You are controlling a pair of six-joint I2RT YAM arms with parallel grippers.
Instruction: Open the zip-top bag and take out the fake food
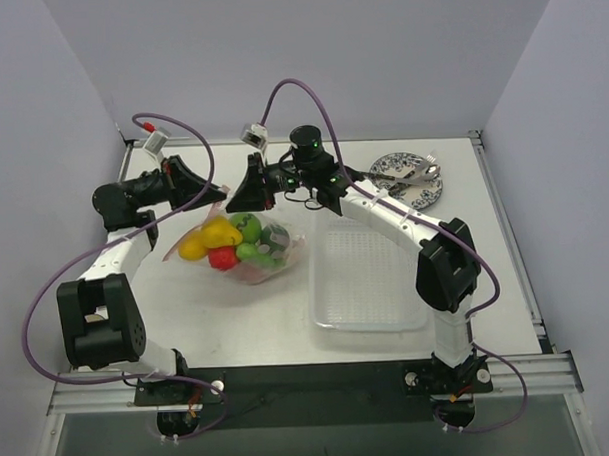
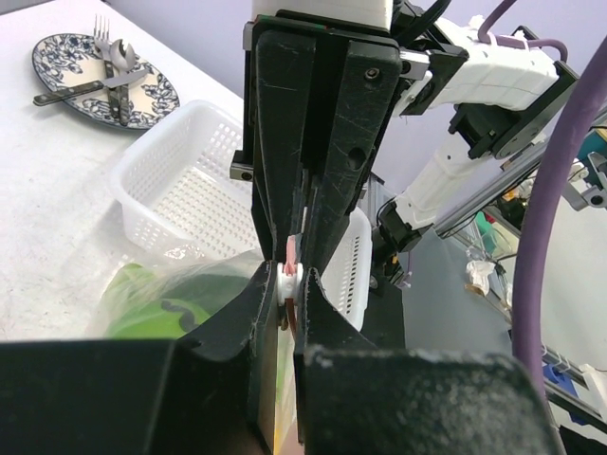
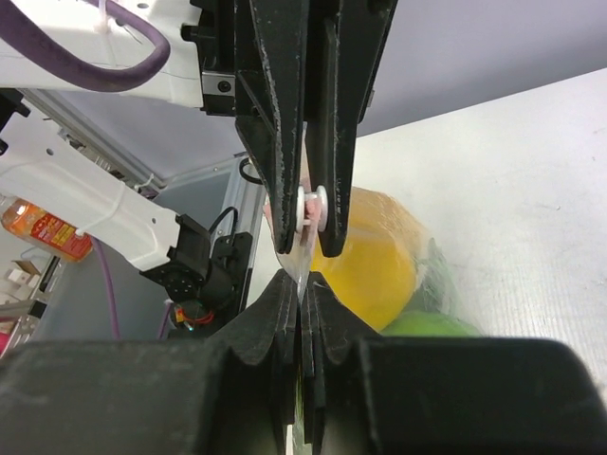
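The zip-top bag [image 1: 278, 257] lies left of centre and holds the fake food: two yellow pieces [image 1: 220, 234], a red piece [image 1: 223, 258] and green pieces [image 1: 251, 230]. My two grippers meet tip to tip at the bag's raised mouth. My left gripper [image 1: 214, 198] is shut on the white zip slider [image 2: 290, 273] on the pinkish strip. My right gripper [image 1: 232, 199] is shut on the thin plastic edge of the bag [image 3: 303, 270] just beside the slider [image 3: 311, 207]. The yellow food [image 3: 375, 256] shows through the bag behind the fingers.
A white mesh tray [image 1: 366, 276] stands right of the bag, also in the left wrist view [image 2: 180, 190]. A blue-patterned plate [image 1: 408, 174] with cutlery is at the back right. The back wall is close behind both grippers.
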